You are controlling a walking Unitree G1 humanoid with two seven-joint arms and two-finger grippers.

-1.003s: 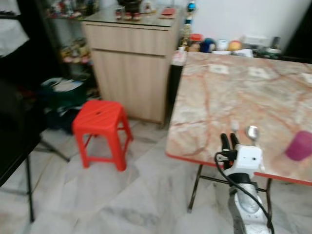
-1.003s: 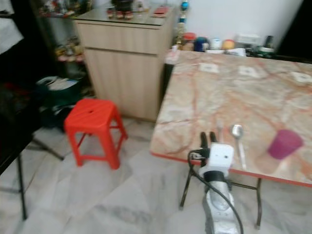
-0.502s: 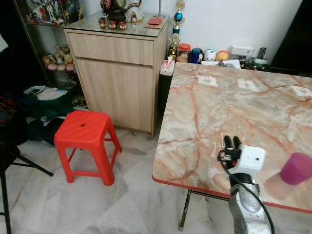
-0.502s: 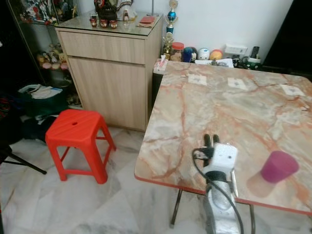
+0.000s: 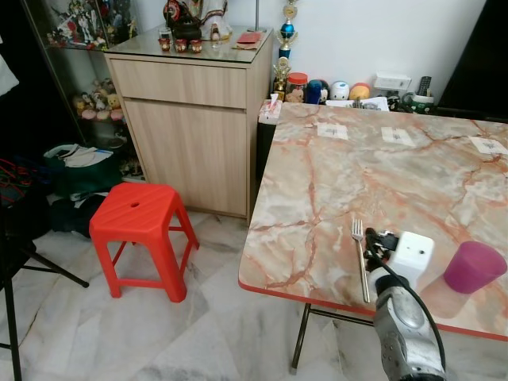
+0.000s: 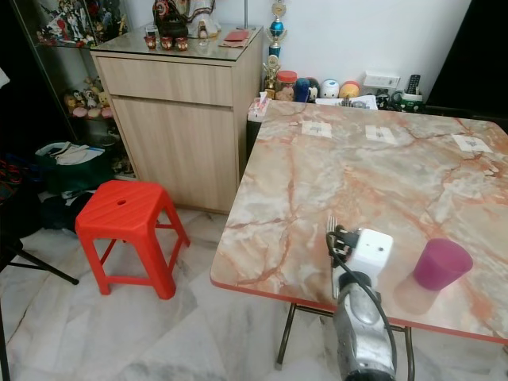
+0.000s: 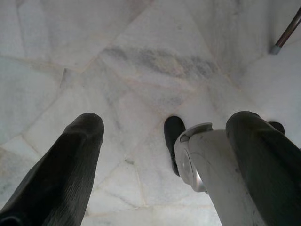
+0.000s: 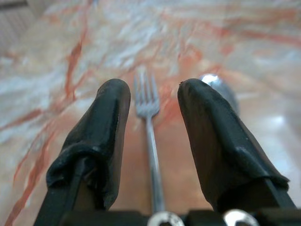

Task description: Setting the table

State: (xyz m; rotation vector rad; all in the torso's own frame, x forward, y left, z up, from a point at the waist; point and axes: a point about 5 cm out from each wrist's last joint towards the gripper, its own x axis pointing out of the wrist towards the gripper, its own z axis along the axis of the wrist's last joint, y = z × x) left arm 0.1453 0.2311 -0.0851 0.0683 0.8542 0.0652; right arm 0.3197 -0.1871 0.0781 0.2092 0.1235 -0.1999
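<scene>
Fork [image 5: 360, 255] lay flat on the marble table [image 5: 381, 175], close to the near edge, tines pointing away from the robot. Right gripper [image 8: 150, 136] hung low right over it with the fingers [image 8: 101, 136] spread apart, the fork's handle running down the gap between them and not clamped. A spoon bowl [image 8: 218, 89] peeked out just beside the fork in the right wrist view. Purple cup [image 5: 473, 267] sat upright to the right, near the gripper. Left gripper [image 7: 160, 155] dangled over the pale floor tiles [image 7: 141, 61], fingers apart too. Red stool [image 5: 139, 218] stood off to the left by the wooden cabinet [image 5: 194, 119].
</scene>
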